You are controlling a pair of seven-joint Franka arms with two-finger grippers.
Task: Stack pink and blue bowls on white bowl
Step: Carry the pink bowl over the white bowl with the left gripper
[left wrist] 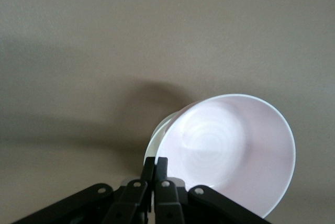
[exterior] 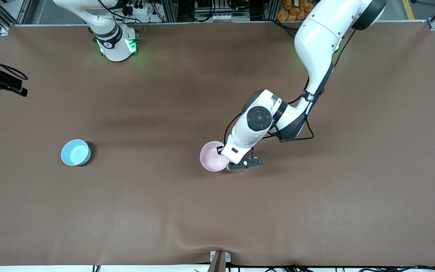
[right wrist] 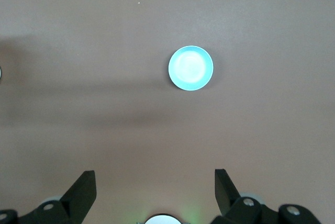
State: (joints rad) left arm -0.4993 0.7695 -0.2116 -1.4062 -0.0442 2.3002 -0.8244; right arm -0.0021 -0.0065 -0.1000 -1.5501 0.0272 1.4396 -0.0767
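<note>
The left hand (exterior: pixel 228 166) pinches the rim of the pink bowl (exterior: pixel 212 157), tilted over the white bowl (left wrist: pixel 156 139), while the right hand (right wrist: pixel 154 190) waits wide open and empty high over the worktop (exterior: pixel 164 211), well apart from the blue bowl (exterior: pixel 75 152).

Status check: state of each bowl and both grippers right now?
pink bowl: tilted, rim pinched by the left gripper, over a white bowl
white bowl: mostly hidden under the pink bowl, only an edge shows
blue bowl: upright on the table toward the right arm's end, untouched
left gripper: shut on the pink bowl's rim
right gripper: open, high above the table, waiting
</note>
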